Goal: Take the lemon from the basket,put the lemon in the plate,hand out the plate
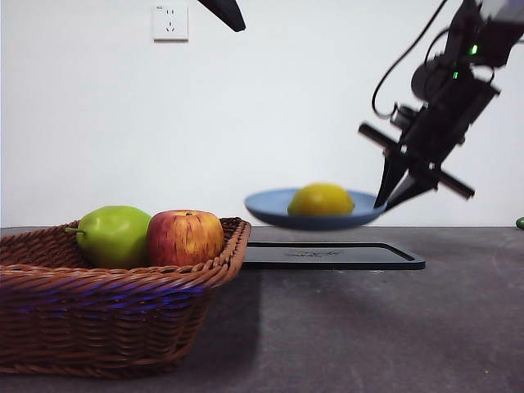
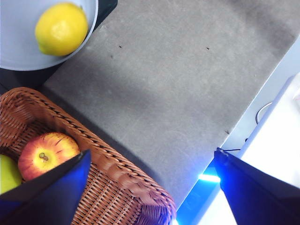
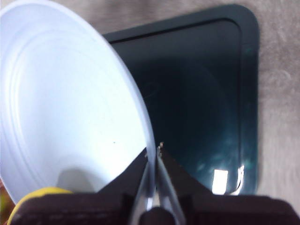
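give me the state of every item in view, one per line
lemon: lying in the plate
plate: lifted above the tray, rim pinched
right gripper: shut on the plate's rim
left gripper: open, empty, above the basket
basket: on the table, holding apple and pear
tray: flat on the table

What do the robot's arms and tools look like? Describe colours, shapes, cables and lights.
The right arm is black and boxy, with a looping black cable and small green lights. Its tool has a straight crossbar and two pointed black fingers. The left tool shows two dark wedge-shaped fingers with a blue sheen.
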`<state>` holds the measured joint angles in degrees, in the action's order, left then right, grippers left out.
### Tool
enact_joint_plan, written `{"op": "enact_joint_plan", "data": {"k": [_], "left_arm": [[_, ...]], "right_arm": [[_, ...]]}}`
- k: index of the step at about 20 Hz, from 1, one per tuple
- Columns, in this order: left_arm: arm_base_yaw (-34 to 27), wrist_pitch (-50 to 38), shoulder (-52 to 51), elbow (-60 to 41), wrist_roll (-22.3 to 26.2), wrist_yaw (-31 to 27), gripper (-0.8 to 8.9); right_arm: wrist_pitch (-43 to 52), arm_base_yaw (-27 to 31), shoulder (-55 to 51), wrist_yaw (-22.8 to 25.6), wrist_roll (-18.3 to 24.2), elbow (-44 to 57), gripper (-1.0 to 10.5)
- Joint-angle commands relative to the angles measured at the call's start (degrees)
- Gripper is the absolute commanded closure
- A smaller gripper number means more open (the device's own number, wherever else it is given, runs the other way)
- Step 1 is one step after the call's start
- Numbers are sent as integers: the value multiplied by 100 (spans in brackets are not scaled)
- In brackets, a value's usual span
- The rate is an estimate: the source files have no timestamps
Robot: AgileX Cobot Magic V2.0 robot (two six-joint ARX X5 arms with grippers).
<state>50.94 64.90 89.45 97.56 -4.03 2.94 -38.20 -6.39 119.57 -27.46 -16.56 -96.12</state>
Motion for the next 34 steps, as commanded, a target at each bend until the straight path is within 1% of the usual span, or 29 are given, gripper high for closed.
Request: {"op": "enact_joint_plan", "data": {"k": [1,3,5,7,11,15,19,25,26,28,29,30,32,33,34], "left_arm": [[48,-57,61,118,68,-11,360],[48,-59,61,118,66,-13,360],[48,-76,61,118,68,-15,360],[48,-116,61,118,68,-15,360],[48,-142,61,118,66,-13,360],[48,-138,61,118,66,-11,360],[48,-136,61,118,66,-11,360],[48,-142,61,118,70,-17,360],[48,-149,61,118,76,-33,360],[48,-219,61,118,120,-269,361],[46,-267,61,118,133,-444,388],[44,-313,63,118,136,-599,439],[31,-426,63,116,334,-1069,634],[7,-501,63,116,527,-1314,713],[-46,-577,63,116,710,-1394,770]], "right_arm": [[223,13,328,-55,-205,-157,943],[258,39,466,-22,-203,-157,943],[260,46,525,234,-199,-157,943],[273,79,540,251,-197,-157,943],[216,107,540,553,-76,-157,943],[216,116,542,560,24,-157,897],[214,164,542,557,70,-157,891],[164,380,494,527,105,-157,713],[107,431,450,525,107,-157,713],[-177,555,229,529,219,-157,713],[-363,603,70,527,382,-157,715],[-516,629,-85,531,535,-157,719],[-756,643,-529,527,914,-157,787],[-822,643,-793,527,1003,-157,822],[-833,629,-1049,483,1128,-157,853]]}}
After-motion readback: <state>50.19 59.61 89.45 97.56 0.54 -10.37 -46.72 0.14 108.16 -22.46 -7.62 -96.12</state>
